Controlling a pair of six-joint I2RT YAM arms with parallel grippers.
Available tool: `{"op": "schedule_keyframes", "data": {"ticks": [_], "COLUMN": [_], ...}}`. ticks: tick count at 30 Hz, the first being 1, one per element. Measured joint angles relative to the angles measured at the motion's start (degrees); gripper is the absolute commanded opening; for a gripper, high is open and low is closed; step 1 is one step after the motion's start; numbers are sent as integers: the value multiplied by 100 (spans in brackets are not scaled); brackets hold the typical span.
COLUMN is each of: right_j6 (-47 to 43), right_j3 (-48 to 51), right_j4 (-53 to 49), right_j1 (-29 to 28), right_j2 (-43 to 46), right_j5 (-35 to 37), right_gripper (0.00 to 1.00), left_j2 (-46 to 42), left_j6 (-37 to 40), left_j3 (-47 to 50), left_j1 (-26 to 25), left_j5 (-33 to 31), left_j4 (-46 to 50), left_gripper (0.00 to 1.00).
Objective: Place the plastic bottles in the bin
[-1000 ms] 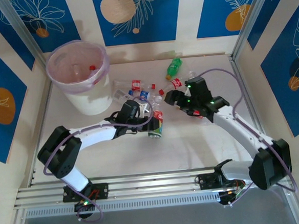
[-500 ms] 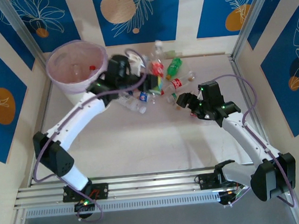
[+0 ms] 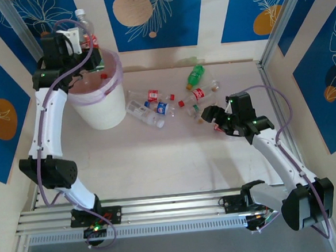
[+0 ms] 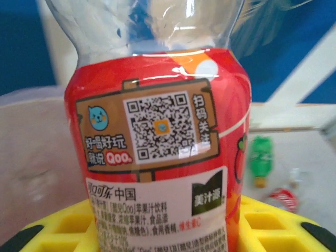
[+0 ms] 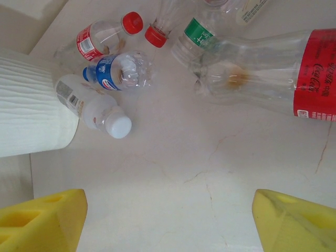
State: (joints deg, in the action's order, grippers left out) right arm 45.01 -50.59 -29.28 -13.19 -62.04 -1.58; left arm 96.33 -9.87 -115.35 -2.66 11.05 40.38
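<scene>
Above the far rim of the bin (image 3: 100, 110), on the top camera, your left gripper (image 3: 91, 53) clamps a red-labelled bottle (image 3: 84, 25) upright, cap up. The bin, white with a pink liner, stands at the back left of the table (image 3: 170, 160). Other plastic bottles lie scattered to its right: a green bottle (image 3: 195, 76) farthest back, a Coca-Cola bottle (image 3: 199, 93) near it, and a blue-labelled bottle (image 3: 160, 108) closer to the bin. Your right gripper (image 3: 209, 116) hovers near the Coca-Cola bottle.

On the left wrist camera, the red-labelled bottle stands against the gripper's yellow pads (image 4: 58, 228), its QR-code label facing the lens. The green bottle lies on the table behind it.

On the right wrist camera, your right gripper's yellow fingertips (image 5: 47, 220) stand wide apart over bare tabletop, grasping nothing. Beyond them lie the blue-labelled bottle, a white-capped bottle (image 5: 100, 113) just beside the bin's ribbed wall, and the Coca-Cola bottle at the right edge.
</scene>
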Motion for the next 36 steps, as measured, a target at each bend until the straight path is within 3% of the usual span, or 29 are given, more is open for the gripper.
{"op": "schedule_keyframes", "data": {"ticks": [7,26,28,31,33,36], "right_j6": [-42,-68,-68,-68,-68,-68], "right_j3": [109,164,164,164,164,164], "right_j4": [-20,-22,-22,-24,-26,-35], "right_j1": [72,92,92,96,96,96], "right_j2": [0,0,0,0,0,0], "right_j5": [-44,-44,-44,-44,-42,-44], "right_gripper": [83,83,83,83,83,83], "left_j2": [507,595,612,621,632,702], "left_j6": [343,730,743,745,754,800], "left_j3": [166,1309,1309,1309,1309,1307], "left_j1": [433,459,459,466,468,468], "left_j5": [-483,-728,-717,-693,-669,-627], "left_j4": [492,503,498,461,415,345], "left_gripper": [0,0,9,30,57,73]}}
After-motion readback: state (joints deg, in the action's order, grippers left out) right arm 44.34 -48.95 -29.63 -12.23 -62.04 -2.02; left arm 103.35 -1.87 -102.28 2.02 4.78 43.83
